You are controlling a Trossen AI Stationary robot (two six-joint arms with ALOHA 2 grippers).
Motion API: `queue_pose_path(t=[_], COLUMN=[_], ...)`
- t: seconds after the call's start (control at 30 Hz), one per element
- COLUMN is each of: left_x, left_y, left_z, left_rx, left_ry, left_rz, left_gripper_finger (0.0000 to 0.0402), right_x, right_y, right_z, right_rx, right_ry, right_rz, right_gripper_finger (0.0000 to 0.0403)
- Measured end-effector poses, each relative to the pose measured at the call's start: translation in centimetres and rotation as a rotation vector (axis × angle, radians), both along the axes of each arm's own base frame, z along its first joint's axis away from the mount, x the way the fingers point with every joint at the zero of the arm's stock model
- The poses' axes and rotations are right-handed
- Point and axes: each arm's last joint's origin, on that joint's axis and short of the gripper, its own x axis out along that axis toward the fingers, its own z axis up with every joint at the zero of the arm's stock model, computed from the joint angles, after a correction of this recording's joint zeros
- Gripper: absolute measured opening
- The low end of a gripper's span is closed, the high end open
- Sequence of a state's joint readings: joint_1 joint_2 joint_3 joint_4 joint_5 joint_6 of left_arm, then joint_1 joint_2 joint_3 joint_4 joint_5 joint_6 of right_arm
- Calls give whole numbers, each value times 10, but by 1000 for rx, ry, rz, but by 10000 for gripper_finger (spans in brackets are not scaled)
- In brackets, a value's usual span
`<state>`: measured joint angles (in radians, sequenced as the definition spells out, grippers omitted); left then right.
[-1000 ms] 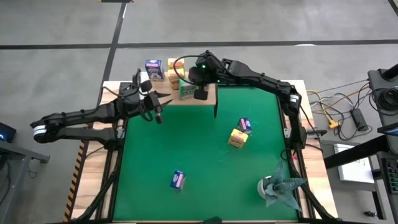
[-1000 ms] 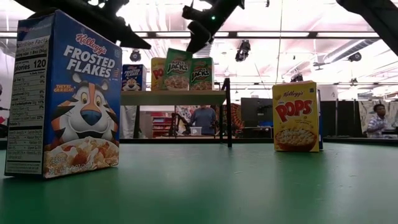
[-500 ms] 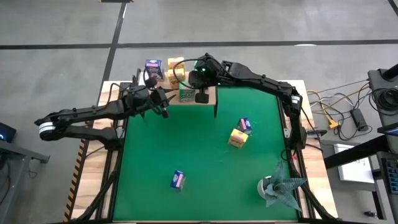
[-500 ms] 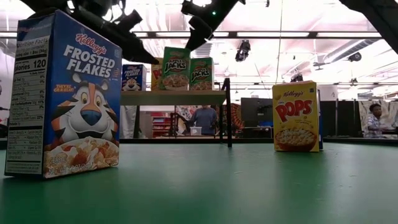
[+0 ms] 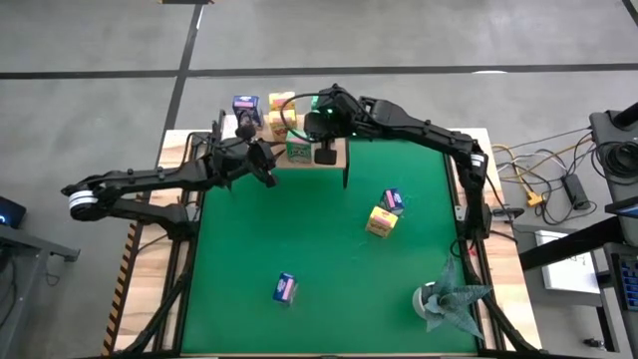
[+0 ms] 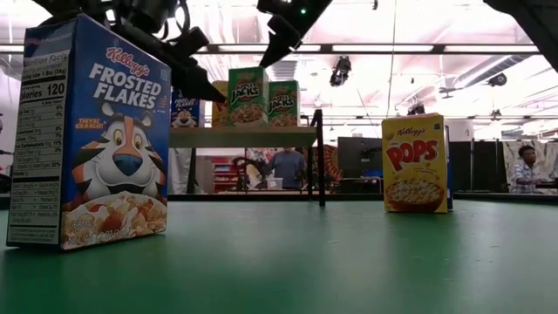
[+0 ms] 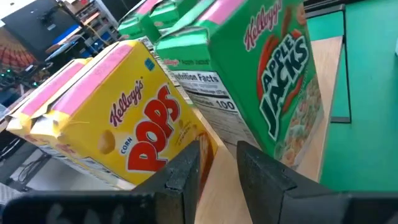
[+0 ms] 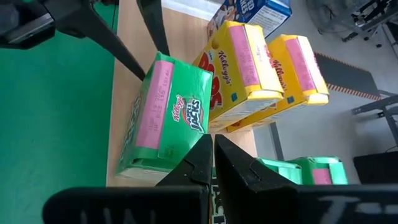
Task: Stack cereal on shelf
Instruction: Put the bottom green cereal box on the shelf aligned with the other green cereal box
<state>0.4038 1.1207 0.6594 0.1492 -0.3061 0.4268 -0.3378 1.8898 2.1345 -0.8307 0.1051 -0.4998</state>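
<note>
The left gripper (image 5: 267, 172) reached in from the shelf's left edge, its fingers slightly parted and holding nothing, tips at the green Apple Jacks cereal box (image 7: 273, 93) and the tilted yellow Corn Pops box (image 7: 118, 124). The right gripper (image 8: 212, 163) hung above those boxes with fingers pressed together. Both boxes sat on the light wooden shelf board (image 5: 334, 155), label faces showing.

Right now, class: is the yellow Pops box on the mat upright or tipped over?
Upright. In the low view the Pops box stands on its base on the green mat, label facing the camera, top edge level.
</note>
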Motion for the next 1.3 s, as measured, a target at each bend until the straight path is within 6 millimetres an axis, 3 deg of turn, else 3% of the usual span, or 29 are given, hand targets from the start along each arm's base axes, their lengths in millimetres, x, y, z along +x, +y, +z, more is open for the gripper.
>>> queue_pose_path(t=[0.47,1.03,1.3], left_x=[14,18,19], left_y=[6,5,5], left_z=[-16,-12,-10], left_rx=[-46,-94,-81], left_ry=[5,-89,-112], left_rz=[12,-56,-59], left_gripper_finger=[88,88,88], right_x=[-1,4,11], right_y=[5,12,14], right_z=[4,6,-6], right_rx=[-2,20,98], right_ry=[-14,-62,-94], right_rz=[12,48,120], right_gripper_finger=[9,9,9])
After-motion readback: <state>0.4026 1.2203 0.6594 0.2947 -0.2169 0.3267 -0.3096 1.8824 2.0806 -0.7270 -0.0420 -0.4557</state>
